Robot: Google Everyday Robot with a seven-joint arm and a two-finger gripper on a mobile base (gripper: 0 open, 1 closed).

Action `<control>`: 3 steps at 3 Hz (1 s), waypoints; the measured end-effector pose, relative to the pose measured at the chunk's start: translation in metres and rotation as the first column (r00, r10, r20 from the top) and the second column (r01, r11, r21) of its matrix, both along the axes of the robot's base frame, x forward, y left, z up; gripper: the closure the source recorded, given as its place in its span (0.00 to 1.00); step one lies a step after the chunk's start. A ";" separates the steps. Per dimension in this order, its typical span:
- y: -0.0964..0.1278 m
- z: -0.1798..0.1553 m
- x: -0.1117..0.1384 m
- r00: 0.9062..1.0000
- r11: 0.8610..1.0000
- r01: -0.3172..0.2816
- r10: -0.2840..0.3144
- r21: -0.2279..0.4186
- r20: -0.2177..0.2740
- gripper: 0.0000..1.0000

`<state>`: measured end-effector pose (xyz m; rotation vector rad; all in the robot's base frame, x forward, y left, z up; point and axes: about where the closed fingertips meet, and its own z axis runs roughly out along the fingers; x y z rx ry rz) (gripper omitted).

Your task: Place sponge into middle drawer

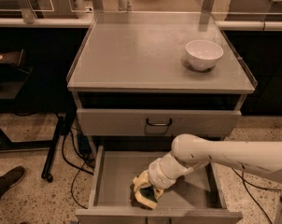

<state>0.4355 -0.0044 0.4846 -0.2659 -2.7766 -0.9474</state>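
- Presently we find the middle drawer pulled out at the foot of the grey metal cabinet, its flat grey floor exposed between low side walls.
- We note the white arm entering from the right edge of the view and angling down and to the left into that drawer.
- The gripper sits low inside the drawer, near its front wall and roughly midway across its width.
- Its pale fingers curl in on either side of the sponge. We record them as clamped on it.
- Only a dark green patch of the sponge shows between the fingers. We cannot tell whether it touches the drawer floor.
- Above, the upper drawer front is shut, and its small dark bar handle is centred on it.
- On the cabinet top a white bowl stands upright towards the right side, well apart from the gripper.
- On the speckled floor to the left we observe black cables beside the cabinet and a dark shoe at the edge of the view.
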 end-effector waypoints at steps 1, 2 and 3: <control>-0.009 -0.002 0.020 0.999 0.999 0.036 -0.036 -0.002 0.013 1.00; -0.009 -0.002 0.022 0.999 0.999 0.039 -0.038 -0.002 0.014 1.00; -0.013 -0.007 0.033 0.997 0.997 0.070 -0.071 0.020 0.025 1.00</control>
